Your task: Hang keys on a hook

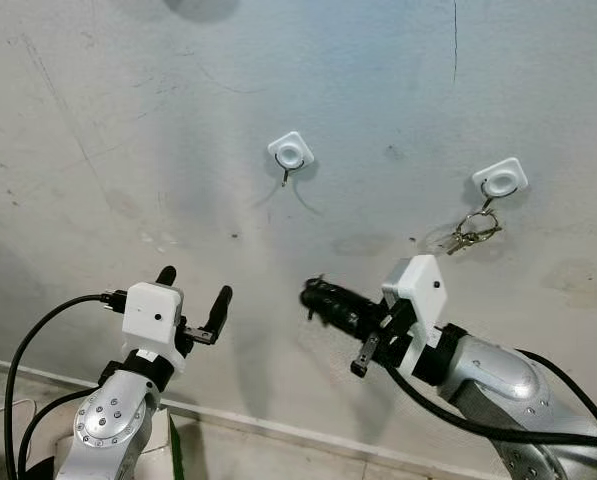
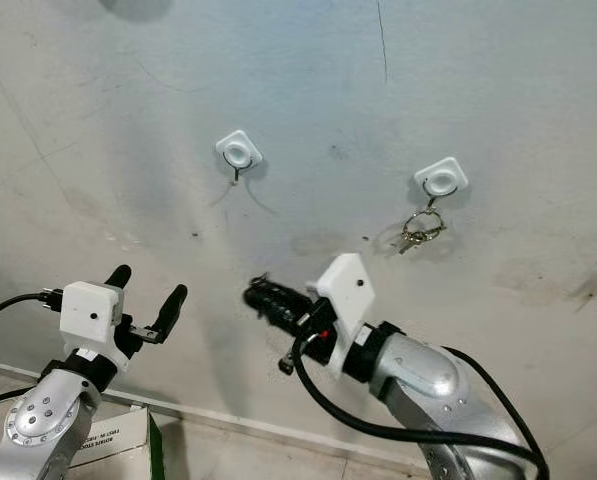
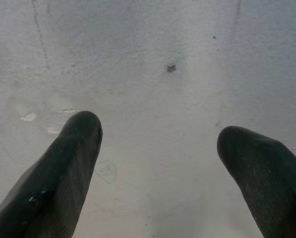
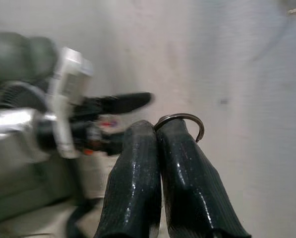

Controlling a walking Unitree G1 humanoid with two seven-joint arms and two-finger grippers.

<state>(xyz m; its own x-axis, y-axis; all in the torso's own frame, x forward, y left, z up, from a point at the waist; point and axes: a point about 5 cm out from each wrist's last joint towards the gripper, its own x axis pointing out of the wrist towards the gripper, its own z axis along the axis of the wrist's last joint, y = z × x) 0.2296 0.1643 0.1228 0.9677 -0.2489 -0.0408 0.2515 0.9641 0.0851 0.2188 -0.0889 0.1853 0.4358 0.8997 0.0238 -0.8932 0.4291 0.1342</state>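
Right pincer is pressed closed on a key ring, carrying it; the empty hook sits above it on the wall. Next: bring the ring to the left pincer. Left pincer gapes empty

You've got keys hanging on the right hook, empty hook to its left, both grippers below w/ right gripper nearer.

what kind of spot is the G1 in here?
Likely a bare indoor wall of a home, perhaps a hallway. Scuffed grey-white wall, two white stick-on hooks, keys hanging on the right hook, a baseboard low down.
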